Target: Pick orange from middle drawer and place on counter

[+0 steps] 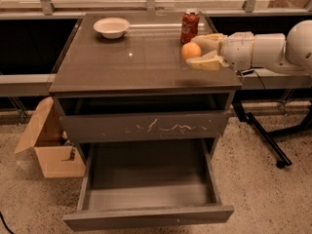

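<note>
The orange (190,50) is held just above the right side of the counter (131,62), just in front of a red soda can (189,26). My gripper (192,51) reaches in from the right, low over the counter, with one finger behind the orange and one in front of it. Both fingers touch the orange. The middle drawer (146,217), with its plain front panel, is pulled wide open below, and its grey inside (148,179) holds nothing.
A white bowl (111,27) stands at the counter's back left. The drawer with pale scratches (146,127) is shut above the open one. An open cardboard box (48,147) sits on the floor at the left. A black stand's legs (263,138) cross the floor at the right.
</note>
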`<state>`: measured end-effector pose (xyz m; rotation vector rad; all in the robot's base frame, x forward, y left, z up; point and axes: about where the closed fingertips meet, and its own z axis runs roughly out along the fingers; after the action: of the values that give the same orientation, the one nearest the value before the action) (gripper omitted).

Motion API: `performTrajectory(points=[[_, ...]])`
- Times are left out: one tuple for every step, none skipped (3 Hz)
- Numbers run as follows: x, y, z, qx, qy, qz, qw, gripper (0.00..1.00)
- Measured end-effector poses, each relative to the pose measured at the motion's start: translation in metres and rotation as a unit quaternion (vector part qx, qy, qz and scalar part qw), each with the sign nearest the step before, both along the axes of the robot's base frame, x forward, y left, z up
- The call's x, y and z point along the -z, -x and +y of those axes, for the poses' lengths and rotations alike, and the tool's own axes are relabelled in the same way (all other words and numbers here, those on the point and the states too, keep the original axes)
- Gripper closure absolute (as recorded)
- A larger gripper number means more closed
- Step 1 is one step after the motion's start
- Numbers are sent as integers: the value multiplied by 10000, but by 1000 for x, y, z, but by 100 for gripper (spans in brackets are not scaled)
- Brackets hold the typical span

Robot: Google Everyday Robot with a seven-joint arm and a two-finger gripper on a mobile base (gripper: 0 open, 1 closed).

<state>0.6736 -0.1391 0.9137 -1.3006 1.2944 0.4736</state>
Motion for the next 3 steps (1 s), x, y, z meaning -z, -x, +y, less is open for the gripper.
performTrajectory(points=[[10, -17, -9, 261, 125, 477, 9984, 100], [27, -34, -25, 587, 173, 1178, 9912, 100], [43, -54, -40, 849, 174, 1529, 9844, 100]])
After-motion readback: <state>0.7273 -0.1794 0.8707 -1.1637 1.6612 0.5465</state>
